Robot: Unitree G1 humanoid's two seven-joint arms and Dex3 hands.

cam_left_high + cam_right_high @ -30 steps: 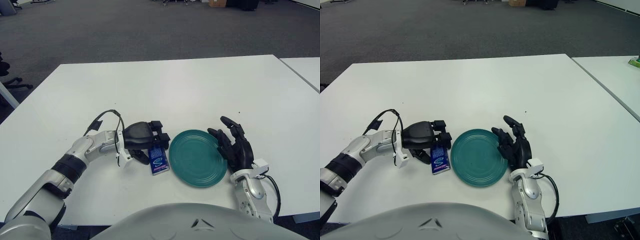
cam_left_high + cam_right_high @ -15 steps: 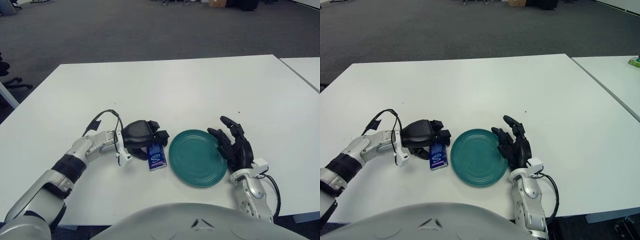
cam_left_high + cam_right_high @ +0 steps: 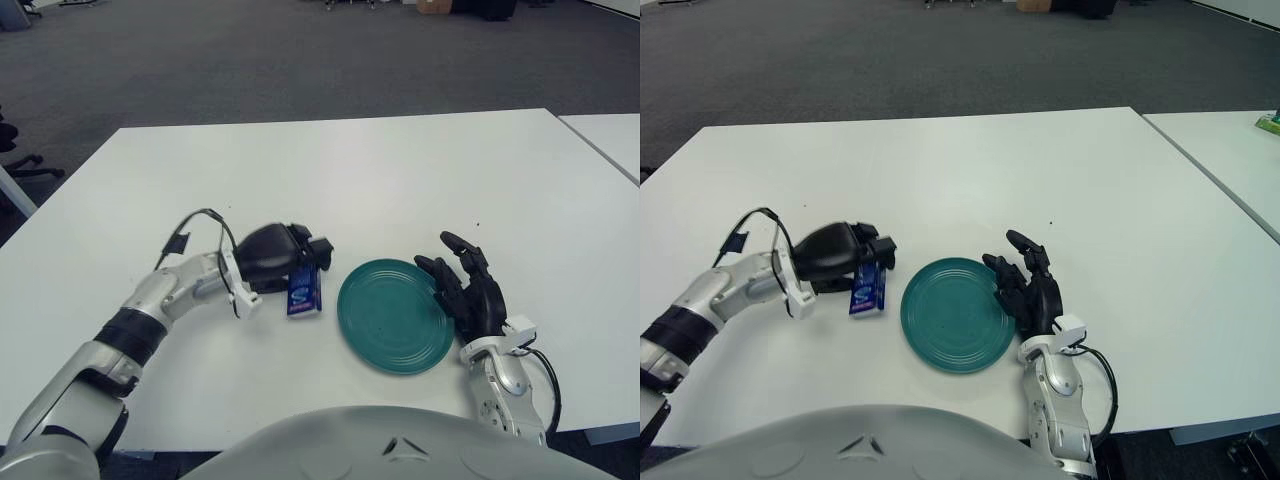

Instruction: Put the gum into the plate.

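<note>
The gum pack [image 3: 304, 290] is grasped by the left hand [image 3: 272, 258] — just left of the green plate [image 3: 393, 315]; the right hand [image 3: 470, 293] is seen relaxed beside the plate's right edge.

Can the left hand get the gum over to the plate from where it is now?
Probably yes. The left hand grips the gum just left of the plate, with only bare table between them.

Blue gum pack [image 3: 304, 291], white-printed, hanging tilted, upper end pinched. Round teal plate [image 3: 392, 316], ridged, flat, bare, at its 3 o'clock.
</note>
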